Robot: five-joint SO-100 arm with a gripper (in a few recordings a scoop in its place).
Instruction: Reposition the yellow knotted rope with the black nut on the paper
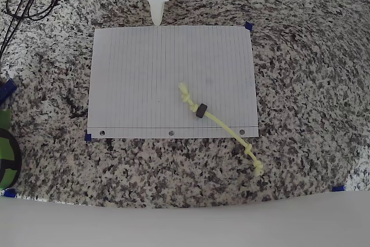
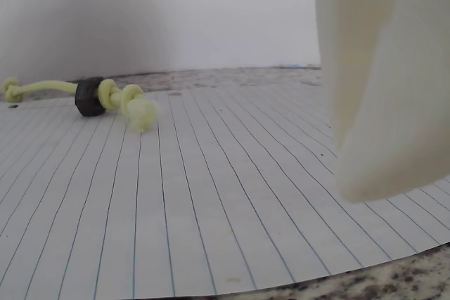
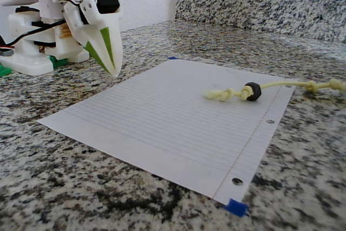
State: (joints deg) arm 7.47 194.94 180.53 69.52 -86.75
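Gripper (image 1: 156, 20) closed and empty at the paper's (image 1: 133, 79) far edge, so I judge I'm still approaching; the yellow knotted rope (image 1: 219, 124) with its black nut (image 1: 201, 111) trails off the punched edge, needing a reach across.

The yellow knotted rope (image 1: 222, 124) with the black nut (image 1: 201, 111) overhangs the paper (image 1: 144, 73).

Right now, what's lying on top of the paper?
One knotted end of the yellow knotted rope and the black nut rest on the paper. The rope's other knotted end hangs off onto the granite countertop. Whatever is beneath the sheet is hidden.
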